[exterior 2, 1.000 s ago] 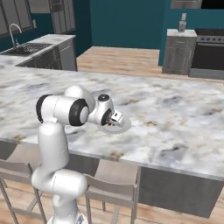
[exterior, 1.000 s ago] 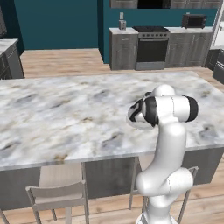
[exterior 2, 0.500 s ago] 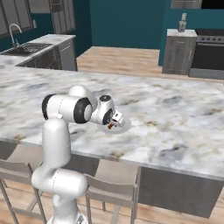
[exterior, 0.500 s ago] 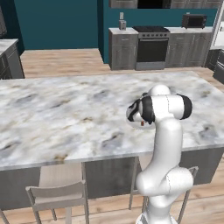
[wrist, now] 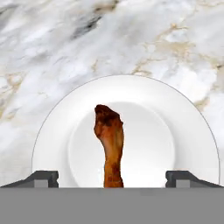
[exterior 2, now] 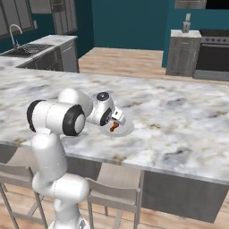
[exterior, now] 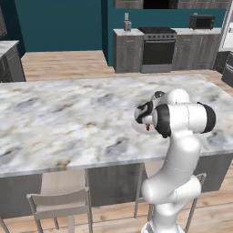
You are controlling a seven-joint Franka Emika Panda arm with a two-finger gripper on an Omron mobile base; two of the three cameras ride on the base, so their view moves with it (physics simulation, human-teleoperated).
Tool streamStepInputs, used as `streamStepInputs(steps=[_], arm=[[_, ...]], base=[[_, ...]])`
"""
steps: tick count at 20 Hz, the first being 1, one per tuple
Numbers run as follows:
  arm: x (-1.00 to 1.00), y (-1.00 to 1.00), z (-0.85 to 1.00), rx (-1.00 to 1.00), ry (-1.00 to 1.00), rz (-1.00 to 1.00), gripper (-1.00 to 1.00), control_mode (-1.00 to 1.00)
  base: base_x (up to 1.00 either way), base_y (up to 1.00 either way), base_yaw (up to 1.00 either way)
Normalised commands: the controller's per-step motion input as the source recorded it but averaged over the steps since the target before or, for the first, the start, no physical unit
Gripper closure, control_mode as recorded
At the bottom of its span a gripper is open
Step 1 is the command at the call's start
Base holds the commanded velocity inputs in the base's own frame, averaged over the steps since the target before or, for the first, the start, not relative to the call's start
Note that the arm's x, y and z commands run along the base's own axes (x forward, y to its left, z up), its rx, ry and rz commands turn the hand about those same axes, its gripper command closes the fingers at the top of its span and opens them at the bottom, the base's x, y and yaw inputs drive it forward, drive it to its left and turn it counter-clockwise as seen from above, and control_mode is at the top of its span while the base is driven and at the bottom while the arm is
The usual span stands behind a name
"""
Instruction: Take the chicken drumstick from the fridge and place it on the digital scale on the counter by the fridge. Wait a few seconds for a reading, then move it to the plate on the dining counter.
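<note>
On the plate (wrist: 175,118), in its shallow inner well, lies the drumstick (wrist: 109,144): dark orange-brown, rough and glossy, knobbly thick end toward the top of the hand view, tapering to a thin bone end toward the bottom edge. Nothing grips it. The gripper (wrist: 112,177) hangs over it with fingers spread wide; the two dark squared fingertips (wrist: 43,178) stand well apart on either side of the bone end, neither touching the meat.

Plate: round, plain white, smooth, broad flat rim around a sunken centre. No pattern, no writing. In the right base view the plate (exterior 2: 125,130) shows as a pale disc just beyond the hand, the drumstick (exterior 2: 113,127) a small brown fleck under the gripper (exterior 2: 116,121). In the left base view the drumstick (exterior: 148,127) peeps out below the wrist.

Counter (exterior 2: 179,116): long slab, white-grey marble look, grey veining with scattered tan-gold flecks, polished. Dark grey base below. Plate sits near the robot-side edge. Pale grey chairs (exterior: 63,195) with flat seats and thin legs are tucked under that edge.

Arm (exterior: 182,136): glossy white shells, black joint bands, bent over the counter.

Beyond: light wood plank floor, teal walls, dark grey cabinets. A steel stove (exterior: 158,50) with a black oven door, a black microwave (exterior: 201,21) on the back counter. A sink with a curved tap (exterior 2: 15,33) at far left of the right base view. No legible labels or writing anywhere.
</note>
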Motion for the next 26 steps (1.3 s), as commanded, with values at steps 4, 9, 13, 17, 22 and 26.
streamStepInputs(steps=[4,9,13,17,22,26], arm=[[-0.94,0.0,1.0,0.0,-0.18,0.0,-1.0,-1.0],[-1.0,0.06,1.0,0.03,-0.03,0.0,-1.0,-1.0],[-0.94,0.38,1.0,0.07,0.09,0.02,-1.0,-1.0],[-0.78,0.61,1.0,0.05,0.21,0.06,-1.0,-1.0],[-0.77,0.67,0.97,0.01,0.22,0.07,-1.0,-1.0],[-0.77,0.72,0.82,0.0,0.24,0.08,-1.0,-1.0]], base=[[0.0,0.0,0.0],[0.0,0.0,0.0],[0.0,0.0,0.0],[0.0,0.0,0.0],[0.0,0.0,0.0],[0.0,0.0,0.0]])
